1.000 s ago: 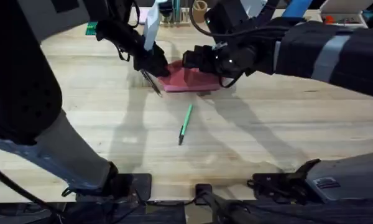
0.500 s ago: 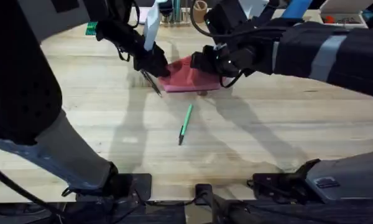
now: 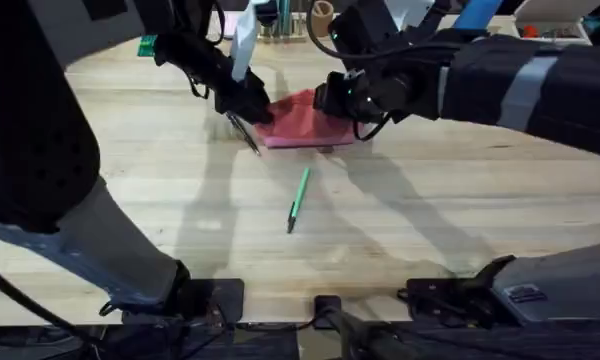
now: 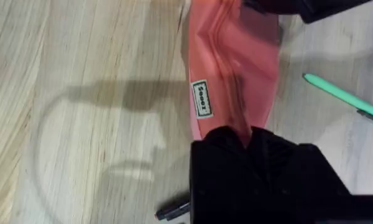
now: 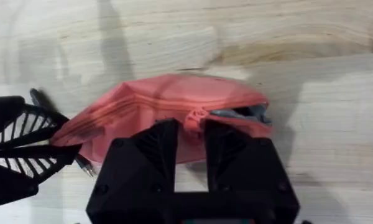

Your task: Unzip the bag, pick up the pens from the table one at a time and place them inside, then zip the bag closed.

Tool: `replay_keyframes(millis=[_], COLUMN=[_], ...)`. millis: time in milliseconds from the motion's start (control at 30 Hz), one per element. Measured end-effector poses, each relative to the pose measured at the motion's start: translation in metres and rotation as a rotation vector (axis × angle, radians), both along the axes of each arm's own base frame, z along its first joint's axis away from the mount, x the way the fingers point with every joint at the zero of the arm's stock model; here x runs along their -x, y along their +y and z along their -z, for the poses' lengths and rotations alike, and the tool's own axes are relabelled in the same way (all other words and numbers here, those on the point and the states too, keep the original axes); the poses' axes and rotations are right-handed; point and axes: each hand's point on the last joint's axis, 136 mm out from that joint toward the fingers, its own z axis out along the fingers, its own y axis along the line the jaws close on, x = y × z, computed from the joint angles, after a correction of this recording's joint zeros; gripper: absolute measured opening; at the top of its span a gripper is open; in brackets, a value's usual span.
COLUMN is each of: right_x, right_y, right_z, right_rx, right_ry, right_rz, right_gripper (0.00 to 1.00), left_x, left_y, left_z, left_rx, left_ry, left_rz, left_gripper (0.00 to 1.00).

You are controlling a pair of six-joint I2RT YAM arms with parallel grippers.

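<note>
The salmon-pink bag (image 3: 300, 122) lies at the far middle of the table (image 3: 430, 220). My left gripper (image 3: 255, 108) is shut on the bag's left end (image 4: 236, 62), which is pinched between its black fingers (image 4: 280, 155). At the other end, my right gripper (image 3: 332, 100) is closing on the pink zipper pull (image 5: 193, 119), and the bag gapes a little beside it, showing grey inside (image 5: 244, 113). The black pen (image 3: 246, 134) lies by the left gripper. The green pen (image 3: 297, 200) lies nearer, on open wood.
A rack of upright teal sticks (image 3: 280, 18) and a small round holder (image 3: 322, 14) stand at the table's far edge. A green item (image 3: 147, 45) sits at the far left. Bare wood stretches around the green pen.
My right gripper has moved a little to the right along the bag and is now closing on the zipper pull. The left gripper and both pens have stayed put.
</note>
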Motion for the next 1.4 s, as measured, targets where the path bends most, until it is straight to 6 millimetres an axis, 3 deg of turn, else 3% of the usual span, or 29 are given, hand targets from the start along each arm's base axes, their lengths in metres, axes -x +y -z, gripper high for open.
replay_keyframes(millis=[67,233,600,733,933,1400], right_x=[0.000,-0.001,-0.002,-0.003,-0.004,0.000], right_y=[0.000,0.000,0.000,0.001,0.005,0.020], right_z=[0.000,0.009,0.010,0.002,-0.026,-0.030], right_rx=[0.000,0.007,0.004,-0.004,-0.055,-0.111], right_ry=[0.000,0.017,0.016,-0.005,-0.063,-0.059], right_rz=[0.000,0.016,0.023,0.006,-0.013,-0.058], right_gripper=[0.243,0.042,0.034,0.033,0.033,0.033], left_x=[0.000,0.000,0.000,0.000,0.000,0.000], left_y=[0.000,0.000,0.000,0.000,0.000,0.000], left_z=[0.000,0.000,0.000,0.000,0.000,0.000], left_rx=[0.000,0.000,0.000,0.000,0.000,0.000], left_ry=[0.000,0.000,0.000,0.000,0.001,0.002], left_rz=[0.000,0.000,0.000,0.000,0.000,0.000], left_gripper=[0.043,0.043,0.043,0.043,0.043,0.042])
